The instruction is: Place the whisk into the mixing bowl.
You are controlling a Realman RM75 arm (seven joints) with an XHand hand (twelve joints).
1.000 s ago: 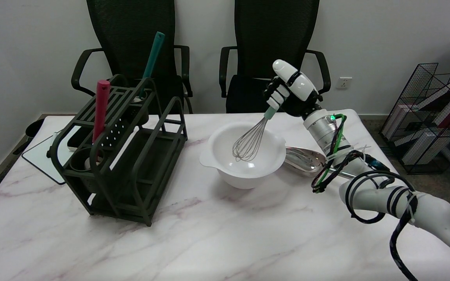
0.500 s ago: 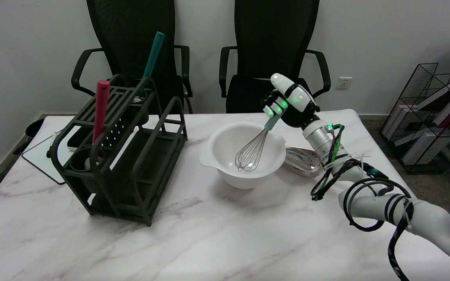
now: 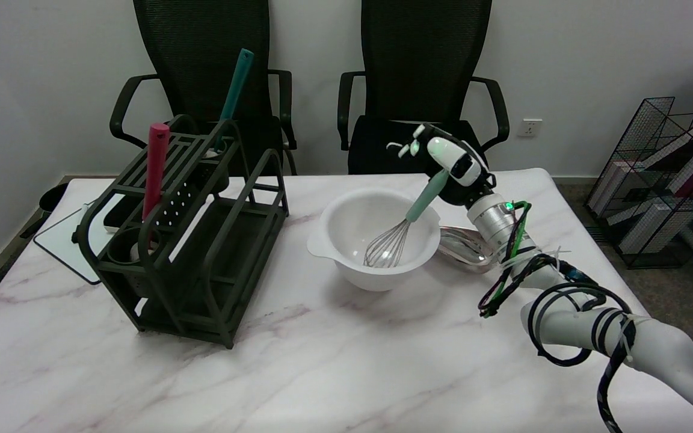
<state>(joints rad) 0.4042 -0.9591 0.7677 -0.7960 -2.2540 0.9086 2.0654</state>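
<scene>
Over bowl [image 3: 346, 264] | hand [image 3: 446, 159] fingers now spread | whisk [image 3: 397, 237] released, resting inside

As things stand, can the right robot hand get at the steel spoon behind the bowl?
Probably yes: the spoon lies bare on the table right of the bowl, just under the robot hand, whose fingers look opened off the whisk.

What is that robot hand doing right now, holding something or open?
Right hand: fingers spread open; the whisk leans in the mixing bowl, its handle against the hand.
</scene>
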